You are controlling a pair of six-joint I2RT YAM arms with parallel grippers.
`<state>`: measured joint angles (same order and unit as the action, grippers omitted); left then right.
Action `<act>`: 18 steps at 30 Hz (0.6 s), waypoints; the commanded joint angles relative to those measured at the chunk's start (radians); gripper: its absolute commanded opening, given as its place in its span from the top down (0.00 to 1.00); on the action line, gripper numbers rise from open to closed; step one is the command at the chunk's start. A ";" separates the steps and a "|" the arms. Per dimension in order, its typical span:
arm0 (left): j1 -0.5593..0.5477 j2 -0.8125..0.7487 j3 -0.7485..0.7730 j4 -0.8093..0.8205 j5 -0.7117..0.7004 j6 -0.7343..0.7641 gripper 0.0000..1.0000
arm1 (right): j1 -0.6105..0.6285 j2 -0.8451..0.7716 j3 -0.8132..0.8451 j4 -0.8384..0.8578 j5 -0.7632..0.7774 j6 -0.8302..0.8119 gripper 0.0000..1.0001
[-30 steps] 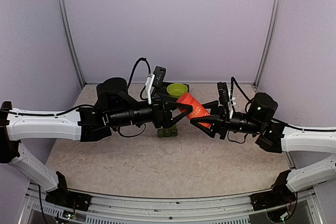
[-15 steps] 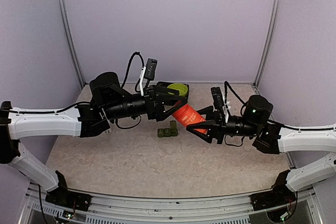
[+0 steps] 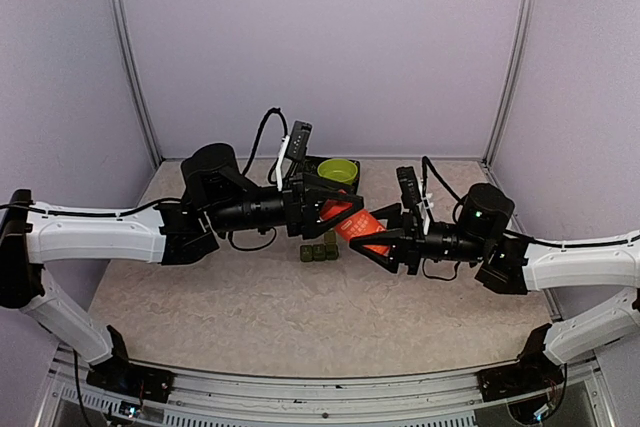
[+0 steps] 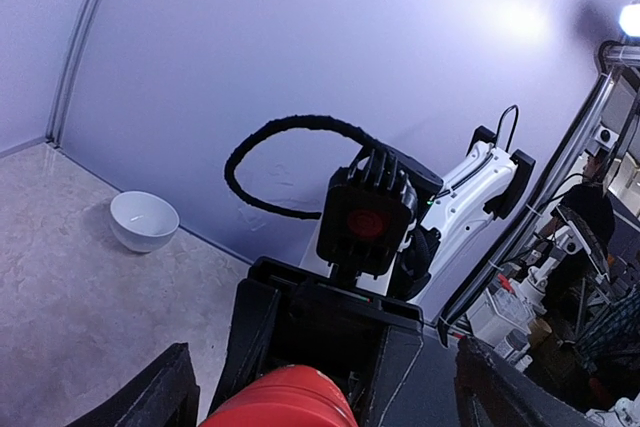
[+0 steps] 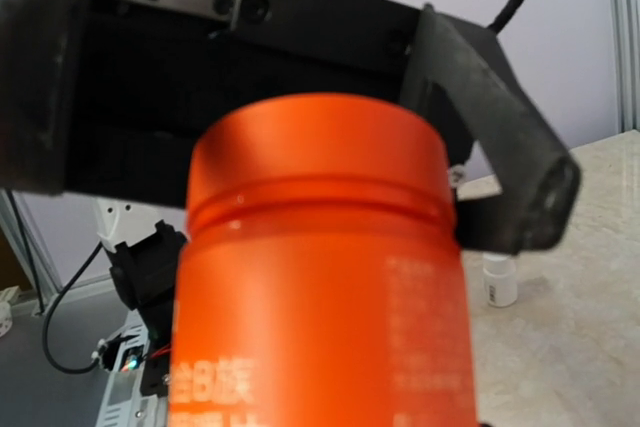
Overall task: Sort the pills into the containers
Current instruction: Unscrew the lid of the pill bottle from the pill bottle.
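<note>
**Top view.** The right gripper (image 3: pixel 372 240) pinches the orange pill bottle (image 3: pixel 358 224) by its body. The bottle is in the air and tilted, with its cap end toward 10 o'clock. The left gripper (image 3: pixel 338 209) sits at that cap end, jaws spread to either side of it. The containers (image 3: pixel 318 251) are a row of small dark green boxes on the table (image 3: pixel 250 317), near the bottle at its 7 o'clock. Neither arm touches them. A yellow-green bowl (image 3: pixel 338 170) lies at 12 o'clock of the containers, near the back wall.

**Left wrist view.** The bottle's rounded orange top shows low in the frame, between the left fingers (image 4: pixel 150 397). There is a clear gap on its 3 o'clock side, so the left gripper has no grip on it. A white bowl (image 4: pixel 143 220) sits on the table at 9 o'clock.

**Right wrist view.** The bottle fills the frame, and a groove marks off the cap (image 5: pixel 315 162). One left finger lies just beside the cap at 3 o'clock; whether it touches cannot be told. A small white bottle (image 5: pixel 498 280) stands on the table behind.

**Judgement.** The step in hand is probably uncapping.
- Centre the cap between the jaws and line the left wrist up with the bottle's axis.
- Close on the cap only, above the groove.
- Twist while the right gripper holds firm.
- Do not let the mouth tip downward once it is loose, or pills may scatter past the containers.
</note>
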<state>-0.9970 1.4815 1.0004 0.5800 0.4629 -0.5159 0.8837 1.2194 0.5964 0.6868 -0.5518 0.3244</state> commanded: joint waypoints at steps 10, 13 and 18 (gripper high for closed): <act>-0.025 -0.034 -0.024 -0.007 -0.059 0.049 0.17 | 0.009 -0.054 -0.028 -0.037 0.259 0.002 0.90; -0.024 -0.049 -0.038 -0.001 -0.066 0.048 0.17 | 0.010 -0.071 -0.031 -0.042 0.286 -0.004 0.90; -0.026 -0.087 -0.058 0.004 -0.085 0.060 0.17 | 0.009 -0.079 -0.031 -0.076 0.304 -0.022 0.90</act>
<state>-1.0031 1.4609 0.9596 0.5591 0.3664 -0.4843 0.8978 1.1595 0.5793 0.6487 -0.3534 0.3134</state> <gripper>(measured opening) 0.831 0.539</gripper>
